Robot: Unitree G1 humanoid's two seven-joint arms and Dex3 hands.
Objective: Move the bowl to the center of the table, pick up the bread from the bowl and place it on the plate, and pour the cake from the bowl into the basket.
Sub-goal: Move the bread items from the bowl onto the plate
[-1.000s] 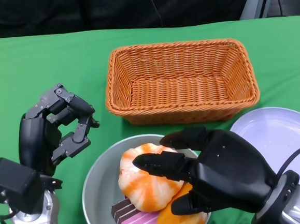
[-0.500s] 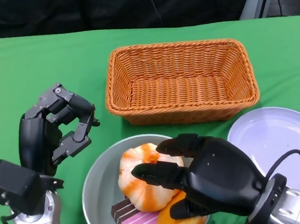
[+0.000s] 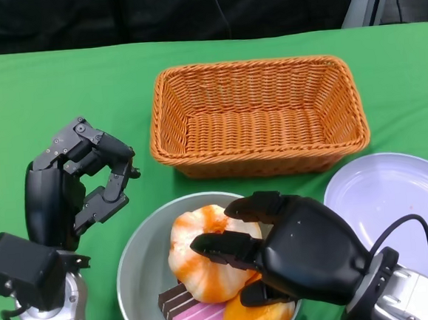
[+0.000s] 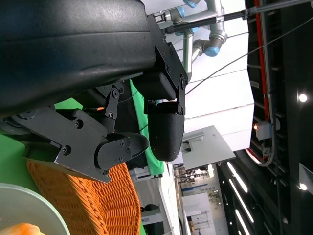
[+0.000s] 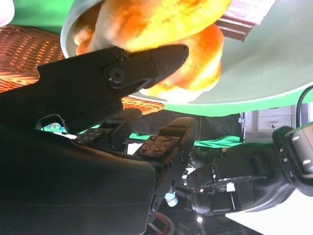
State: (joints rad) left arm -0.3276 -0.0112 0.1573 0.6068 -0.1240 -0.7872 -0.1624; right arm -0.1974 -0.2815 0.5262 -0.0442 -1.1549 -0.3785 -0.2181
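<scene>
**Reaching into the bowl for the bread, nothing grabbed yet**

Biggest thing first: the green table, with the wicker basket sitting at the far middle and nothing in it. The white plate is off to my right, bare as well. The grey bowl is right in front of me, just this side of the basket, so I'd call the centering part done.

Inside it: the orange-swirled bread, another orange bun beside it, and the pink and brown cake slices at the near edge.

My right hand hangs over the bread, fingers spread and curved, holding nothing as far as I can tell. My left hand hovers beside the bowl, fingers loosely curled around air.

Next up, I reckon: lower, close around the bread, then carry it right to the plate.
</scene>
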